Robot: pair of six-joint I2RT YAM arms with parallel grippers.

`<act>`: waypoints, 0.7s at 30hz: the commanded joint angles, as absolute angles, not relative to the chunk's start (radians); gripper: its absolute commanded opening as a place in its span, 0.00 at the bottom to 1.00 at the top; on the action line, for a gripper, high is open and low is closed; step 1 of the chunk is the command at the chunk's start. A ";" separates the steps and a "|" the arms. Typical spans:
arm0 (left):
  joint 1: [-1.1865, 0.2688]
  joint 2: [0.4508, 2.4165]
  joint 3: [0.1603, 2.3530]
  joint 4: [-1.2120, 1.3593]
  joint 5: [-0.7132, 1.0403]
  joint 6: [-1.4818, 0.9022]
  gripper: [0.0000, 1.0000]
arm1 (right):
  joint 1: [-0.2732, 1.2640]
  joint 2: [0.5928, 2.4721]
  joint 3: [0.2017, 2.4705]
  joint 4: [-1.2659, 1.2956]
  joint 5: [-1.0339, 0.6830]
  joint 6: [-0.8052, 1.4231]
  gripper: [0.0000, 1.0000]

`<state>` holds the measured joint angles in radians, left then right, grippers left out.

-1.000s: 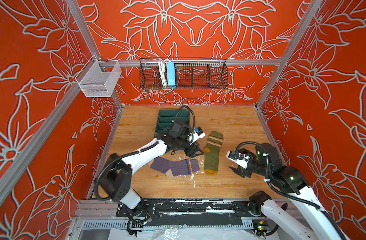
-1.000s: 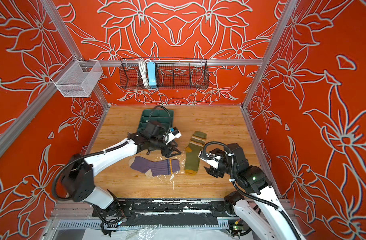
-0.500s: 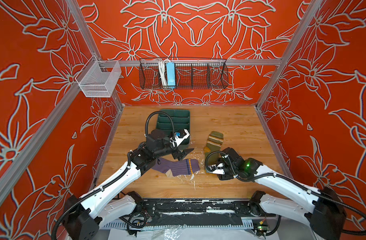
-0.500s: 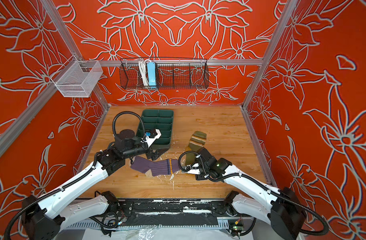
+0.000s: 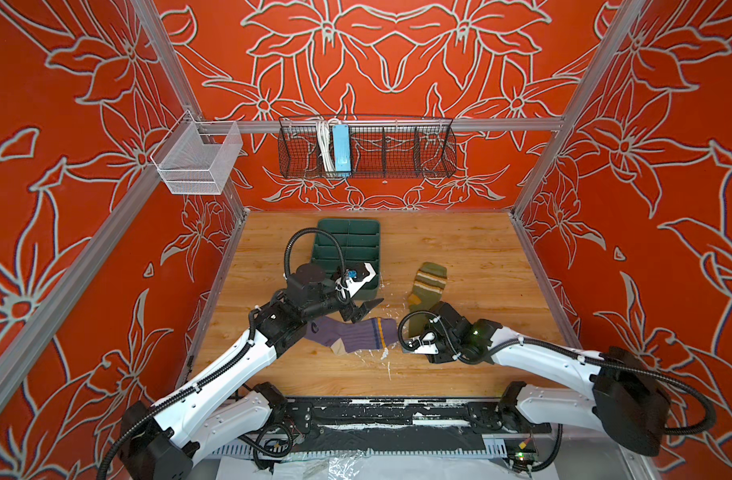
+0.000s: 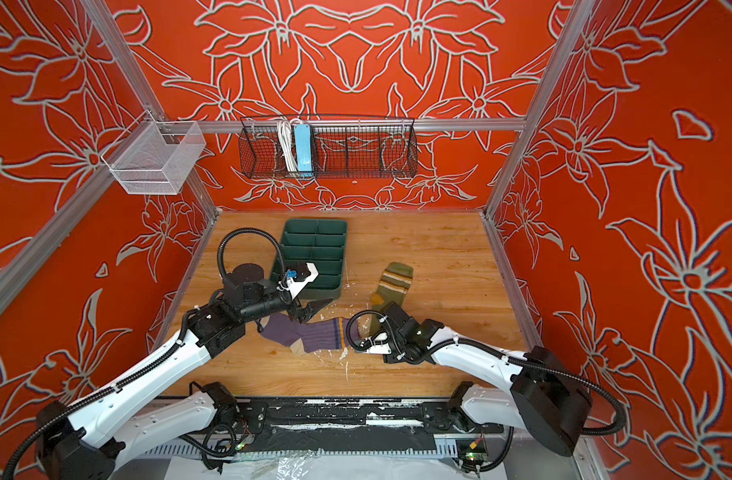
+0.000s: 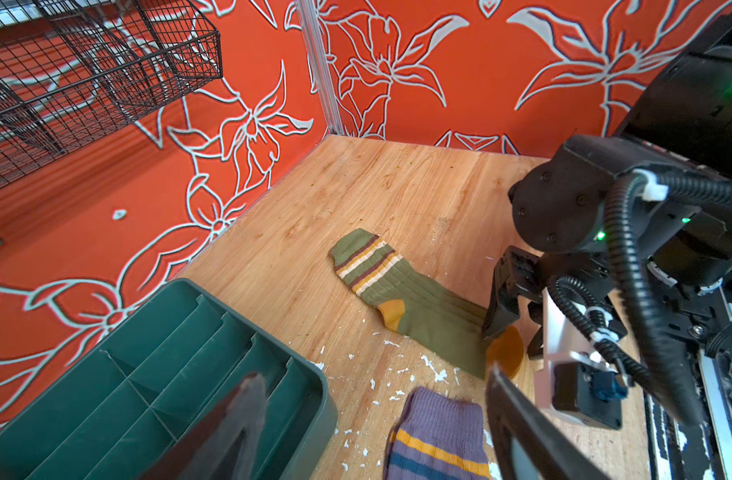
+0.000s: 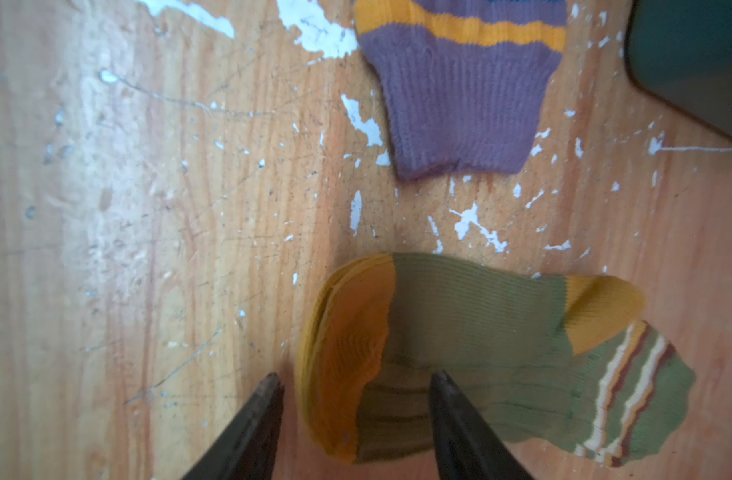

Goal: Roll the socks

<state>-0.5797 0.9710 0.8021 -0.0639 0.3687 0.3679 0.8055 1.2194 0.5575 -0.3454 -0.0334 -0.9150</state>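
At the right gripper (image 8: 353, 380), your jaws stand partly apart, straddling the mustard toe of the olive sock (image 8: 480, 316) without pinching it. That sock lies flat, right of centre on the table (image 5: 459, 249), striped cuff toward the far side. Your left gripper (image 7: 372, 372) is spread wide and holds nothing, over the far edge of the purple sock (image 5: 351, 336). The purple sock lies crosswise at centre, cuff rightward, near the olive toe but apart. Green tray (image 5: 347, 226) sits just beyond.

Lab robot cell, aluminium frame (image 5: 501, 124)
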 commanded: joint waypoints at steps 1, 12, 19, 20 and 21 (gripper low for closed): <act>-0.578 0.973 0.807 -0.069 0.402 0.395 0.82 | 0.814 1.251 0.545 -0.315 -0.023 -0.913 0.45; -0.579 0.923 0.851 -0.130 0.475 0.459 0.80 | 0.815 1.297 0.566 -0.371 -0.062 -0.882 0.02; -0.581 0.849 0.866 -0.215 0.471 0.673 0.78 | 0.801 1.307 0.658 -0.607 -0.206 -0.793 0.00; -0.583 0.836 0.868 -0.220 0.459 0.705 0.77 | 0.789 1.326 0.680 -0.644 -0.238 -0.769 0.00; -0.584 0.827 0.868 -0.225 0.451 0.737 0.77 | 0.781 1.342 0.694 -0.669 -0.265 -0.755 0.00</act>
